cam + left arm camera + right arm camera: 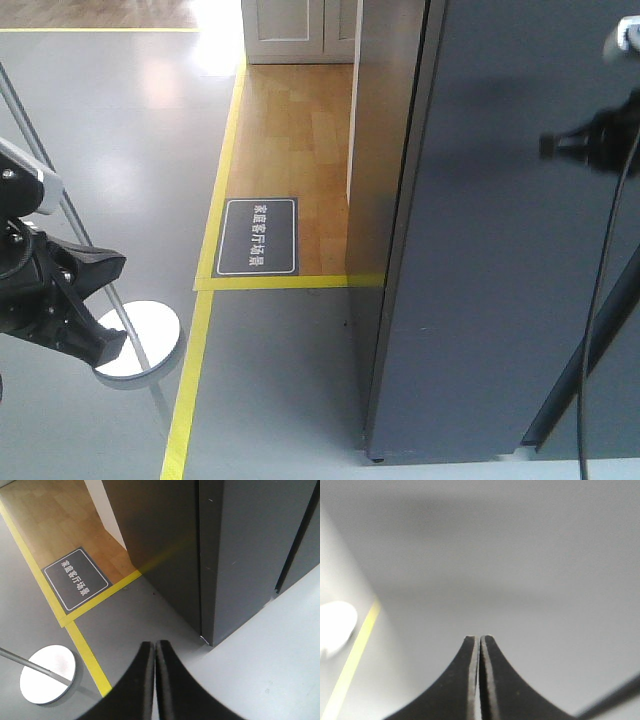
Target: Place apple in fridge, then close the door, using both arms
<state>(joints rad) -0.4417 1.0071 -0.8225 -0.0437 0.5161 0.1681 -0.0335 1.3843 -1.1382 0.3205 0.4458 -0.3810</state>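
The fridge point(500, 250) stands at the right of the front view, its dark grey outside filling that side from top to bottom. The door point(530, 300) lies flat against the body, with only a thin dark seam running down between them. No white interior shows. The apple is in none of the three views, so its place cannot be told.

The left gripper point(154, 644) hangs high over the grey floor point(250, 650), well away from the fridge. Its jaws are pressed together with nothing between them. In the front view the left arm point(50, 290) sits at the left edge, beside a round silver stand base point(140, 340).

The right gripper point(480, 638) faces a plain grey panel at close range; whether it touches cannot be told. Its jaws are likewise closed on nothing. In the front view the right arm point(590, 140) shows as a dark shape against the door's upper right.

A yellow tape line point(205, 300) borders a wooden floor patch point(300, 150), and a dark sign point(258, 236) lies beside it.
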